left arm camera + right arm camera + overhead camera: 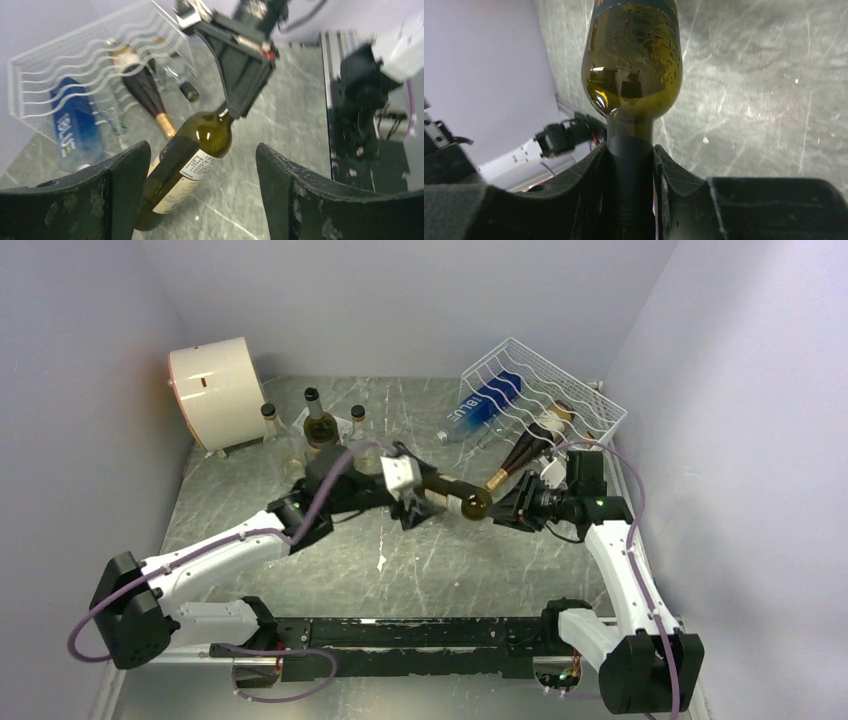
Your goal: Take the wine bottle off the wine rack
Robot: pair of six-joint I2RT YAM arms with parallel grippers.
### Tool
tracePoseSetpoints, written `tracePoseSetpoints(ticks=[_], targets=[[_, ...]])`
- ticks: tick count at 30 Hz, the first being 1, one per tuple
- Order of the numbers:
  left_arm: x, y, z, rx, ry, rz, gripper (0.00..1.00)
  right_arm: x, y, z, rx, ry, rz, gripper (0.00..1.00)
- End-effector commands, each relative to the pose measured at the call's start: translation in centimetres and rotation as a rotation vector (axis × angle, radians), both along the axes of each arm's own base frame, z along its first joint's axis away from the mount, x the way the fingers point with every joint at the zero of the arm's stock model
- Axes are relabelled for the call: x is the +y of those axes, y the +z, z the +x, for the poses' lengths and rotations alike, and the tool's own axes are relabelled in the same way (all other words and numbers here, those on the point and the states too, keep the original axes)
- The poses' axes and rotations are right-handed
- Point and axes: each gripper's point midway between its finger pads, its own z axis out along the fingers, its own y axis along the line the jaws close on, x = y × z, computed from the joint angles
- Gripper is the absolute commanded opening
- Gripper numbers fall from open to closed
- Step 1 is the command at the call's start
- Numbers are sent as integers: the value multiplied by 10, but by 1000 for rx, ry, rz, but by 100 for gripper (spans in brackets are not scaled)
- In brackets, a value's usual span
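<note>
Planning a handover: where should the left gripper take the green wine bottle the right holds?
Probably grip the green wine bottle on its labelled body, from the base end. The right gripper is shut on the neck; the base points toward the open left gripper.

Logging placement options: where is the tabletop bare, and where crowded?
Bare: the table between the arms, ahead of the base rail; also the back strip between the standing bottles and the wine rack. Crowded: beside the drum, and before the rack, where left pincer and right pincer meet at the wine bottle.
</note>
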Motion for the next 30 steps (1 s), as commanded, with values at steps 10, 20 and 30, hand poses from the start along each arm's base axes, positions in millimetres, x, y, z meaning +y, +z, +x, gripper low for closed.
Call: tracePoseSetpoints(ticks=[10, 20, 30], targets=[[-70, -70, -41, -63, -221, 365, 91, 14, 34, -48, -191, 241, -4, 0], [-84, -131, -58, 66, -374, 602, 94, 20, 39, -58, -229, 289, -20, 0], [-95, -171, -39, 35, -239, 722, 83, 23, 41, -65, -249, 316, -32, 0]])
